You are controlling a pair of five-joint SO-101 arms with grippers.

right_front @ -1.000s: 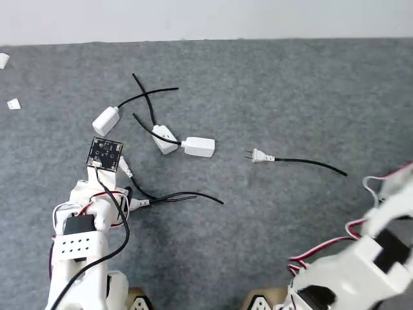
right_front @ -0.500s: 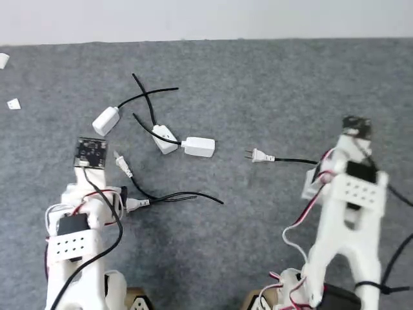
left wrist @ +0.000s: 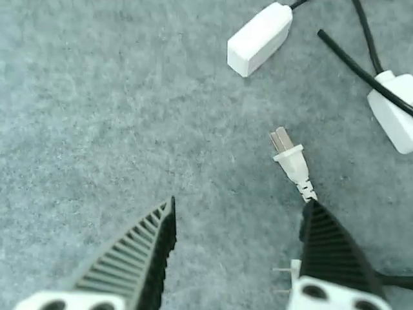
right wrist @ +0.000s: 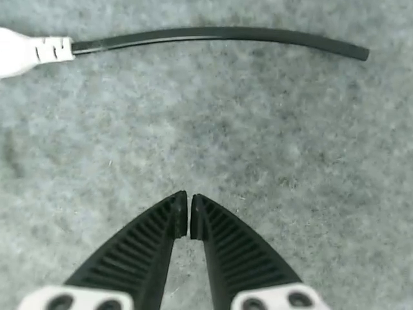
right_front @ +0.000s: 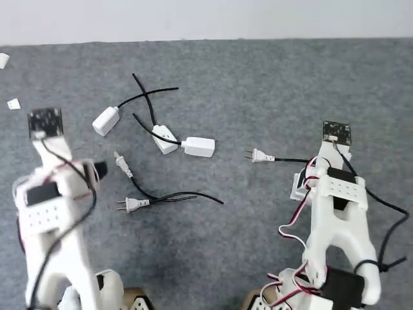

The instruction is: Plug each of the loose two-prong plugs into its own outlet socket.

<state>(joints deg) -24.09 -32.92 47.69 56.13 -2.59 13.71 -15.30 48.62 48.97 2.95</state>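
The left gripper point(left wrist: 237, 223) hangs over the left side of the grey mat point(right_front: 258, 84), its fingers spread wide and holding nothing. The right gripper point(right wrist: 189, 208) hovers over bare mat on the right side, its fingers pressed together and empty.

Nearest of the task's things is a white plug point(right_front: 131, 205). It lies flat in front of the left arm with its prongs pointing left and its black lead trailing off to the right. Just beyond it lies a second plug point(left wrist: 289, 159), close to one left fingertip but apart from it, with its prongs aimed toward the sockets. Over on the right, a third plug point(right_front: 256, 155) lies on the mat ahead of the right arm, and its cord point(right wrist: 219, 35) runs off to the right.

Farther back, well apart from all three loose plugs, lie three white sockets. The left socket point(right_front: 106, 121) sits alone, while the middle socket point(right_front: 165, 139) and the right socket point(right_front: 198, 146) lie just beside each other. Black leads cross behind them.
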